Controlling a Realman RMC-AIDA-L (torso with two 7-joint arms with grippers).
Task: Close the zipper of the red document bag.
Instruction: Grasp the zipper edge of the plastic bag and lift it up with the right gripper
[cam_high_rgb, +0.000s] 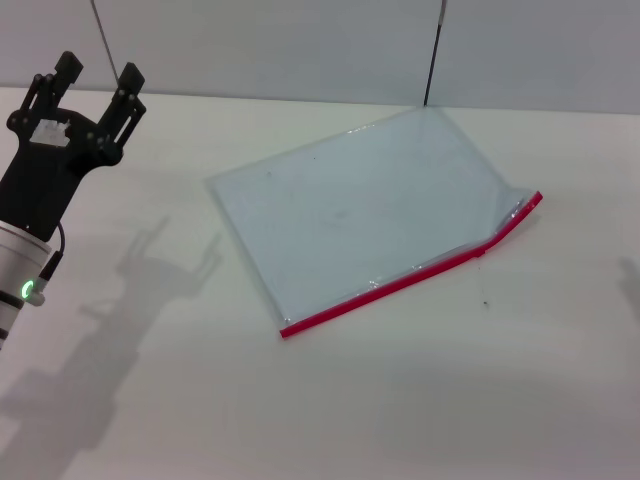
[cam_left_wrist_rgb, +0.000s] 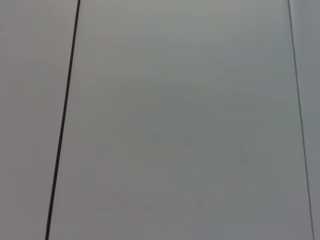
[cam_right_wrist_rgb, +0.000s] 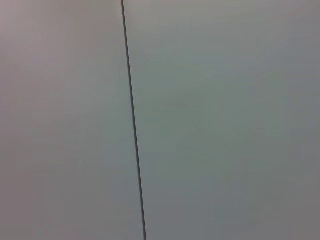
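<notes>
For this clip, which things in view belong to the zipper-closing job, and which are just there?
Belongs to the job:
- pale bluish-clear document bag, flat on the table
- zipper, along the bag's near edge, kinked toward its right end
- left gripper, open, raised at far left, well clear of the bag

Just there:
- table
- back wall

Bright even light, soft shadow of the left arm on the table (cam_high_rgb: 150, 400), wrist views featureless grey

A pale bluish-clear document bag (cam_high_rgb: 360, 200) with a bright red zipper (cam_high_rgb: 410, 280) lies on a white table (cam_high_rgb: 400, 400).
</notes>
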